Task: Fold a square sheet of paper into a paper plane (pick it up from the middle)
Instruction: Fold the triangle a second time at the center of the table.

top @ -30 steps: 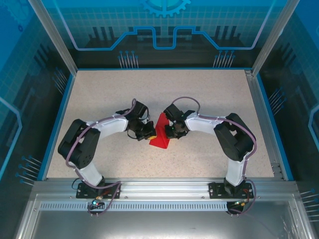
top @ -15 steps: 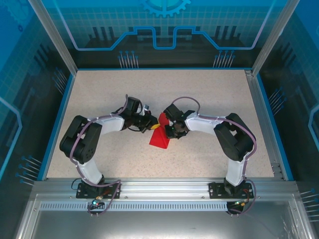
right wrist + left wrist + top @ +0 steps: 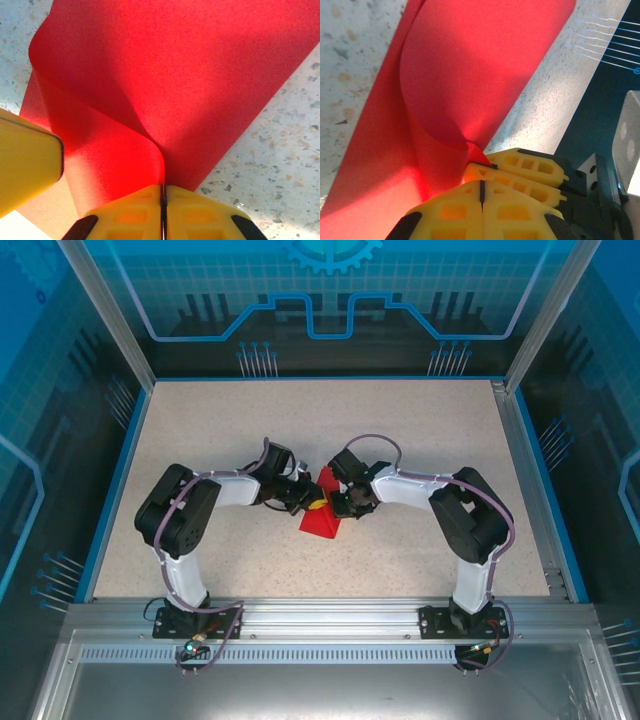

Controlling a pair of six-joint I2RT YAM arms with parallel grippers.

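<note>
Both are pinched shut, but only the right one on the square sheet of paper (image 3: 320, 524) in the middle of the table (image 3: 430, 430): my left gripper (image 3: 481, 184) and right gripper (image 3: 162, 189), nearly touching. If either moves sideways, I reckon the looped fold tears or creases crooked, or the fingers bump. Table edges are well away, loads of bare room around.

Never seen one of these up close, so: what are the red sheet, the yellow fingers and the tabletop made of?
Sheet: thin matte paper, by its soft curl. Fingers: matte yellow plastic, probably moulded or printed, with recessed pockets. Tabletop: pale speckled surface, maybe laminate or stone-look; can't tell.
</note>
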